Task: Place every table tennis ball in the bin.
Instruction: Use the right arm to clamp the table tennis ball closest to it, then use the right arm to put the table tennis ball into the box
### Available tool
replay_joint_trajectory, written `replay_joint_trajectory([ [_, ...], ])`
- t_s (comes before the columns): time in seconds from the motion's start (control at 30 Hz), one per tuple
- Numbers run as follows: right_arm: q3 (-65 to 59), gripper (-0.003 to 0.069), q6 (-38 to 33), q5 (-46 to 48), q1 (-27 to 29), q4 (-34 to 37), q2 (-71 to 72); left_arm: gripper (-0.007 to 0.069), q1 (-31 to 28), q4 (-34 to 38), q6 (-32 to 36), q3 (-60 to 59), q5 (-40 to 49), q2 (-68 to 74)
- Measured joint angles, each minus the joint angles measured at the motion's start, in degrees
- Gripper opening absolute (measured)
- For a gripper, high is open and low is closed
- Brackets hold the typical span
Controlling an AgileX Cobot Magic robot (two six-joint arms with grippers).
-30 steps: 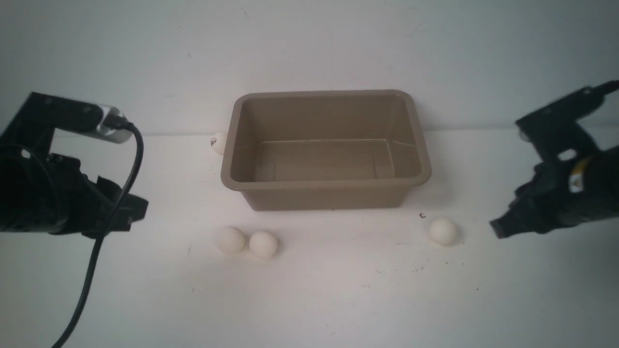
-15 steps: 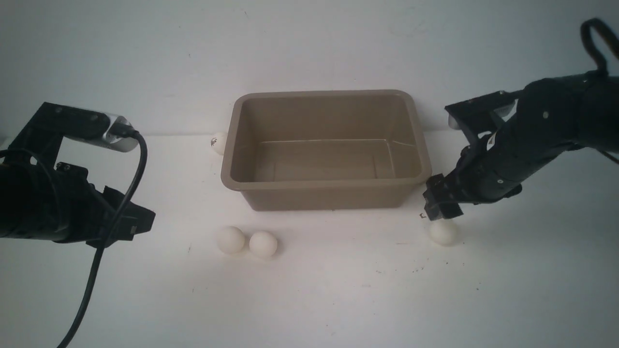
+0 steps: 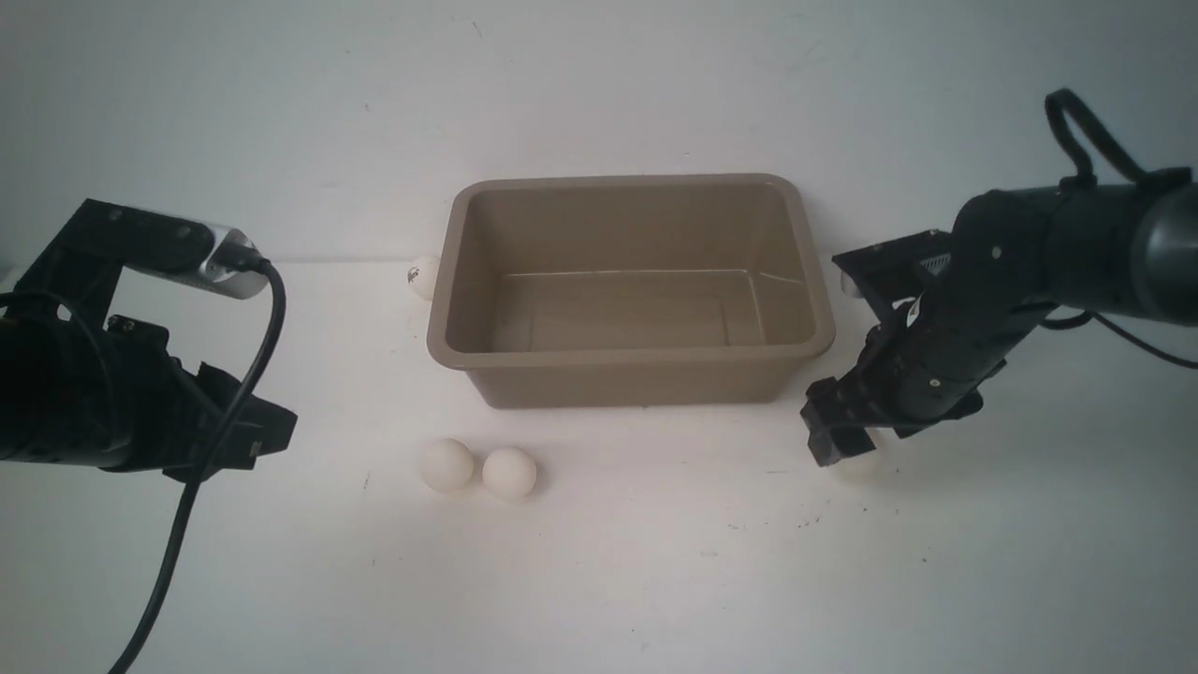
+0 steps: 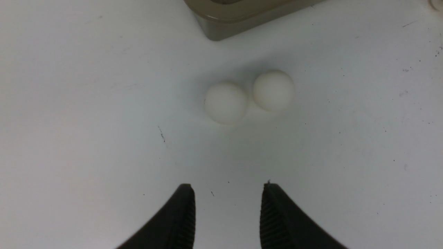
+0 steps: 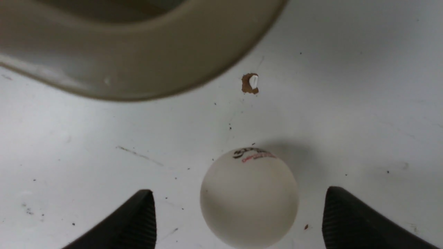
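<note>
The right gripper [image 5: 239,191] is straddling a logo ball [image 5: 249,199] with jaws wide apart (seemingly not touching it); the left gripper [image 4: 228,186] is hovering part-open, holding nothing.

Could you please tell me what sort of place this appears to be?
Most likely a robotics lab bench: a bare white tabletop against a plain wall, a black left arm and right arm, and only a taupe bin and loose table tennis balls set out.
</note>
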State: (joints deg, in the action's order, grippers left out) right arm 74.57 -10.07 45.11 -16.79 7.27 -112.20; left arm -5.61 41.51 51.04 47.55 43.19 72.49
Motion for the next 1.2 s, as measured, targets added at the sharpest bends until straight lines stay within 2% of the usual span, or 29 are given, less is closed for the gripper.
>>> replay_joint_trajectory([
  [0.1,0.00,0.0573,0.00,-0.94,0.00,0.00,-1.30,0.0247,0.00,0.00,0.00,0.00,0.00,0.00],
  [0.17,0.00,0.0517,0.48,-1.62,0.00,-0.84,-1.50,0.0247,0.00,0.00,0.00,0.00,0.00,0.00],
  [0.23,0.06,0.0409,2.01,-1.84,0.00,-2.80,-1.50,0.0247,0.00,0.00,0.00,0.00,0.00,0.00],
  [0.3,0.06,0.0342,3.88,-1.61,0.00,-5.71,-1.50,0.0247,0.00,0.00,0.00,0.00,0.00,0.00],
  [0.5,0.42,0.0356,9.52,3.58,0.00,-16.23,1.08,0.0247,0.00,-0.06,0.00,0.00,0.00,0.00],
  [0.6,2.36,0.0356,10.93,4.94,-0.02,-17.11,4.88,0.0247,0.00,-0.11,0.00,0.00,0.00,0.00],
  [0.73,8.87,0.0356,8.66,2.46,-1.21,-13.15,9.68,0.0247,0.00,-0.11,0.00,0.00,0.00,0.00],
  [0.8,15.51,0.0356,5.03,1.03,-2.76,-8.56,9.58,0.0247,0.00,-0.11,0.00,0.00,0.00,0.00],
  [0.97,30.06,0.0356,1.94,6.81,-4.73,-4.13,-0.91,0.0247,0.00,-0.11,0.00,0.00,0.00,0.00],
  [1.2,39.02,0.0356,-1.17,12.34,-4.73,1.22,-12.99,0.0247,0.00,-0.16,0.00,0.00,0.00,0.10],
])
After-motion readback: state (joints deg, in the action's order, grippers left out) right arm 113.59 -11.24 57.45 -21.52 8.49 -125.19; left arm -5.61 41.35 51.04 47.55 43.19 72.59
